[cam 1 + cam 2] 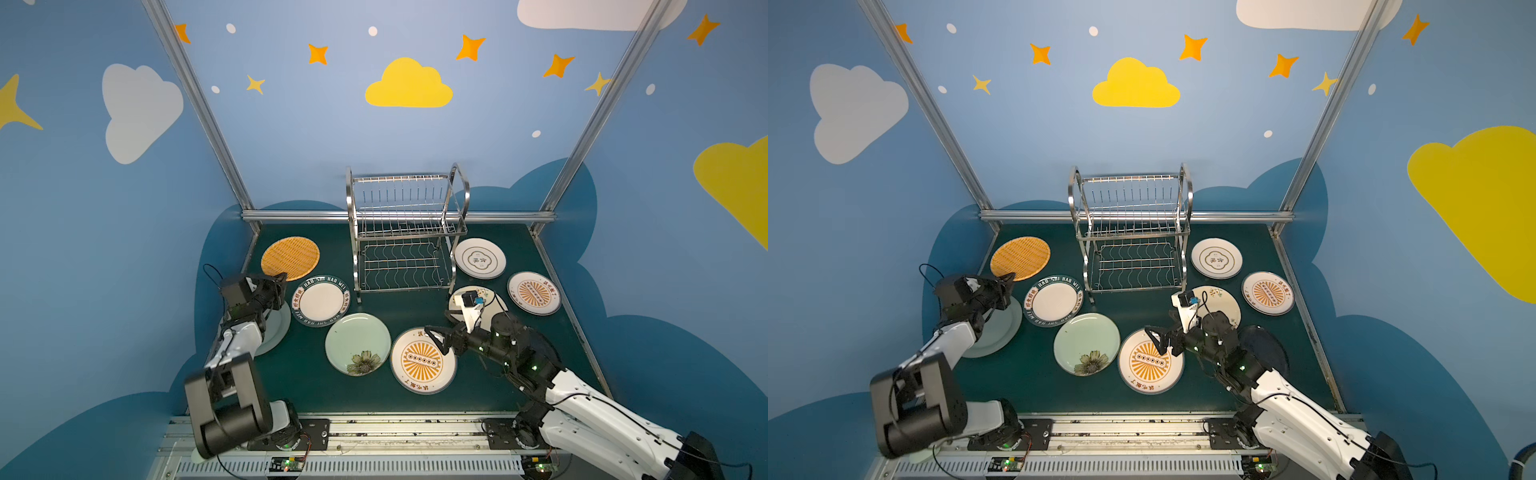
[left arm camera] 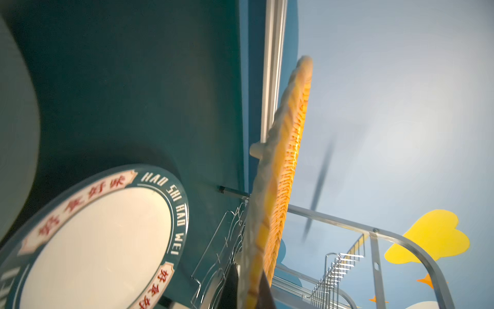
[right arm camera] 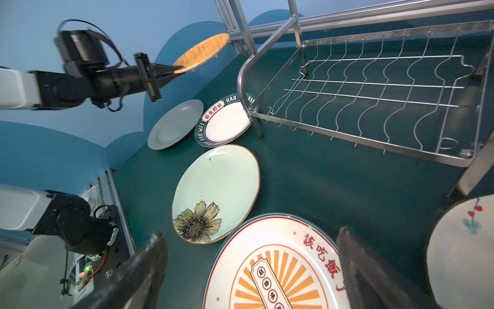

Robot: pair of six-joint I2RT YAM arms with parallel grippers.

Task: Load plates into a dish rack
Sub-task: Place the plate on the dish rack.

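The wire dish rack stands empty at the back of the surface. I hold the woven orange plate, stiff basketwork, lifted clear, its rim pinched in my left fingers. Next I'd tip it on edge into a slot. My right fingers hang wide over the glossy sunburst plate.

Nine round plates, one two-tier wire dish rack, two robot arms
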